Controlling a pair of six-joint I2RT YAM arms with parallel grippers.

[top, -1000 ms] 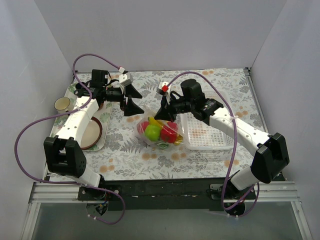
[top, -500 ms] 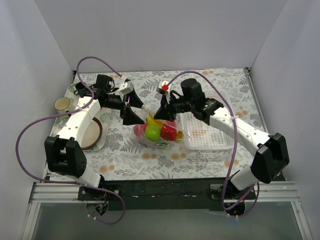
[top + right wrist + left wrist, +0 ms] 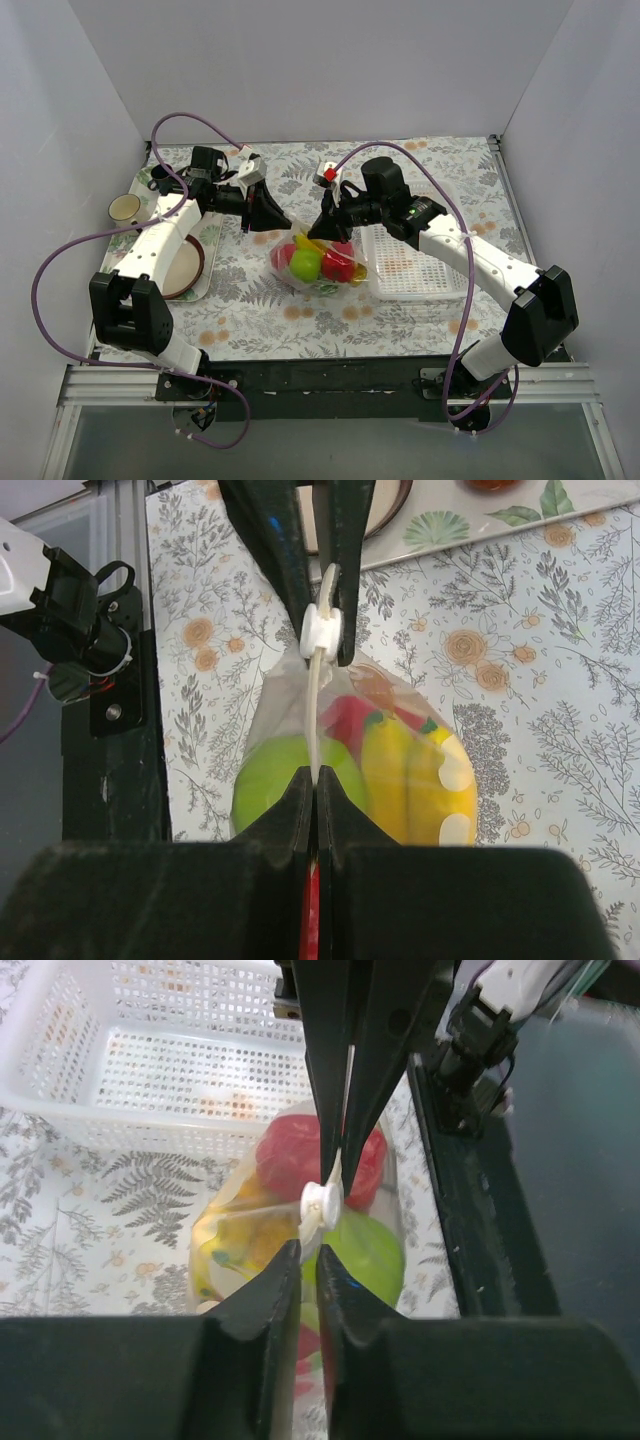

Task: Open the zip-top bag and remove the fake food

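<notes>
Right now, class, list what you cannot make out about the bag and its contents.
Top view: how far the zip-top bag is unzipped; too small, and the left gripper and right gripper crowd its strip.
Left wrist: the bag's near part, hidden behind the left gripper's fingers.
Right wrist: the lower part of the fake food, covered by the right gripper's fingers.

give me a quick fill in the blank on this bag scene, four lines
The left gripper and the right gripper are both ____ on the zip-top bag.
The fake food lies ____ the bag.
The slider on the bag's zip strip is ____.
The basket sits on the bag's ____ side.
Missing words: shut; inside; white; right.
</notes>
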